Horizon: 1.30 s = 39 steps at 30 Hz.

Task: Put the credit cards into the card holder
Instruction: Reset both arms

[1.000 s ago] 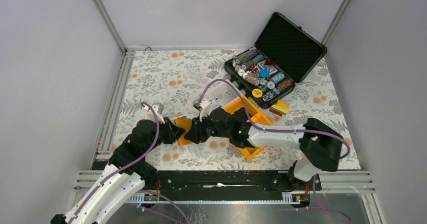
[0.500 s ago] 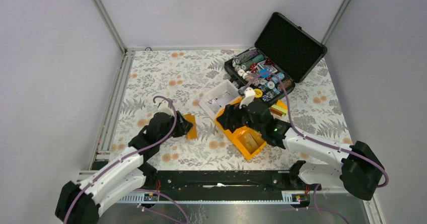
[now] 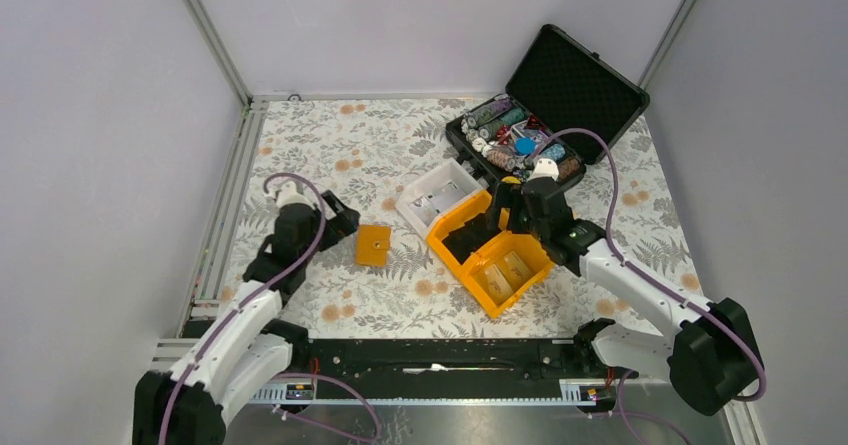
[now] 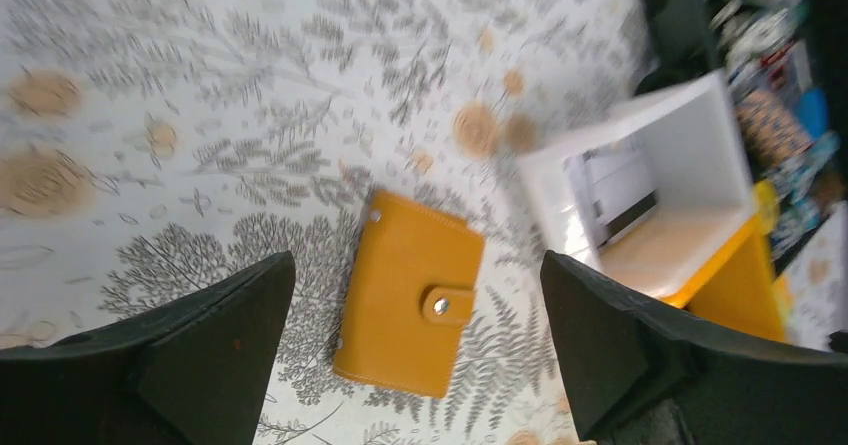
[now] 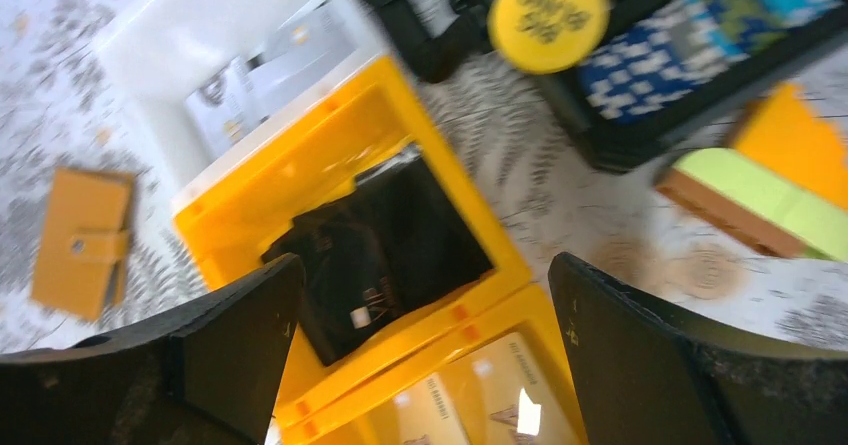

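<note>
The card holder (image 3: 372, 246) lies shut and flat on the floral cloth, an orange wallet with its snap tab fastened. My left gripper (image 3: 338, 223) hovers just up-left of it, open and empty. In the left wrist view the card holder (image 4: 410, 305) shows between the fingers of my left gripper (image 4: 416, 261), lying on the cloth below them. Two credit cards (image 3: 503, 271) lie side by side in the near compartment of the orange bin (image 3: 497, 308). My right gripper (image 3: 478, 233) hangs open over that bin. The credit cards (image 5: 470, 395) sit below my right gripper (image 5: 425, 263).
A white tray (image 3: 411, 212) with pale flat cards touches the bin's far-left side. A black object (image 5: 380, 245) fills the bin's other compartment. The open black case (image 3: 575, 85) of poker chips stands at the back right. Small green and orange blocks (image 5: 760, 200) lie beside it.
Both grippers left the card holder and opened. The left one drew back to the left, leaving the holder shut on the cloth. The right arm swung right over the orange bin.
</note>
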Each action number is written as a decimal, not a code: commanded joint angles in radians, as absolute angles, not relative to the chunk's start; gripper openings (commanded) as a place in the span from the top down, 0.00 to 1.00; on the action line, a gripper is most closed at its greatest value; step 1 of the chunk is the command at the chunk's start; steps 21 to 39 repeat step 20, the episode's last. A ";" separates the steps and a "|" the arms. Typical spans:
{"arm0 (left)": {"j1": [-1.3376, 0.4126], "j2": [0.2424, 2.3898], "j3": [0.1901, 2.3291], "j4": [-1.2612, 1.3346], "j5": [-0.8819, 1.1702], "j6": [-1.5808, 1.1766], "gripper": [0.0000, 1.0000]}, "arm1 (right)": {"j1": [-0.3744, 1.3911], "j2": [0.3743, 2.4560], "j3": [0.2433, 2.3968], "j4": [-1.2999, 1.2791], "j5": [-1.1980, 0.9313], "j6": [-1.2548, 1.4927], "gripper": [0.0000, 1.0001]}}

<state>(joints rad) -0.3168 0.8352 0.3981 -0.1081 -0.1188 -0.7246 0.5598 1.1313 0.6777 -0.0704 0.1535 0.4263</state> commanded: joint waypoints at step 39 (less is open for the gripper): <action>-0.167 0.583 0.833 -0.555 -0.337 -0.341 0.01 | 0.542 0.747 0.634 -0.101 0.671 0.233 0.00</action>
